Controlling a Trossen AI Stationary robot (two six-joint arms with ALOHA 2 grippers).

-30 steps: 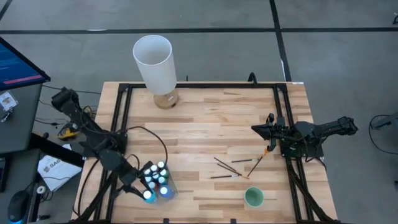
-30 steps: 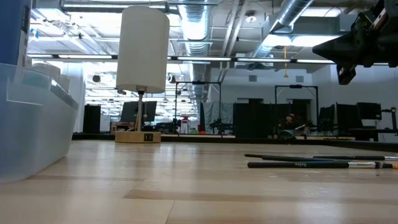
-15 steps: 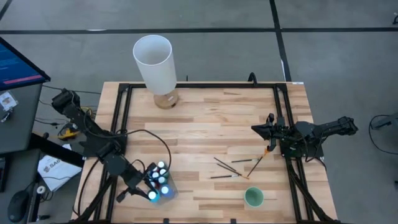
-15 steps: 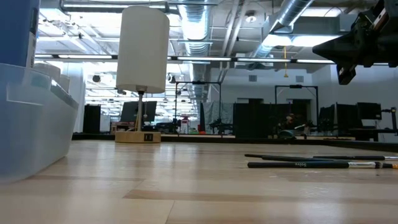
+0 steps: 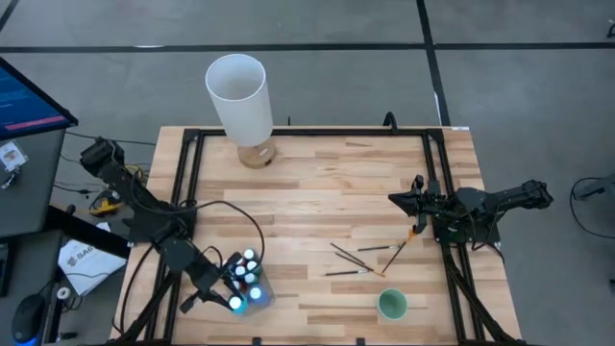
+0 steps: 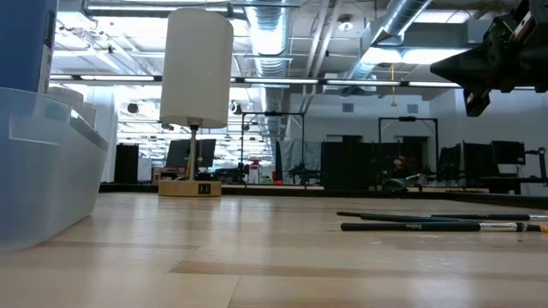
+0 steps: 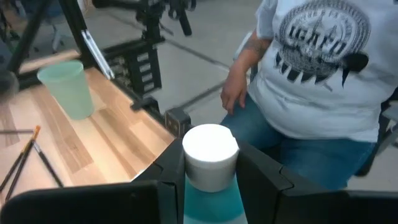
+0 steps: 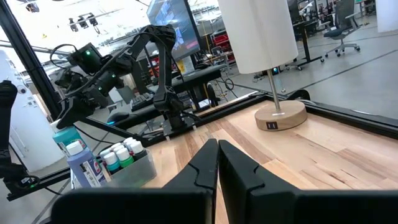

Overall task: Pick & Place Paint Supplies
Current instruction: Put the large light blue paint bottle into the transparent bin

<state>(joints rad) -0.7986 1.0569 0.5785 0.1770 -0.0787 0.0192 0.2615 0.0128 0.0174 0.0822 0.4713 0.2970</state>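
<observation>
Clear bin [image 5: 252, 293] of white-capped bottles sits well left of the green cup [image 5: 392, 305]. Left gripper [image 5: 217, 288] at bin, fingers clamped on teal bottle [image 7: 211, 168]. Right gripper [image 5: 402, 199], fingers together and empty, above brushes [image 5: 363, 258] near cup.

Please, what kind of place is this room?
Probably a robotics lab or workshop hall: exposed ceiling ducts, more black frame rigs in the background, and a monitor beside the wooden table.
</observation>
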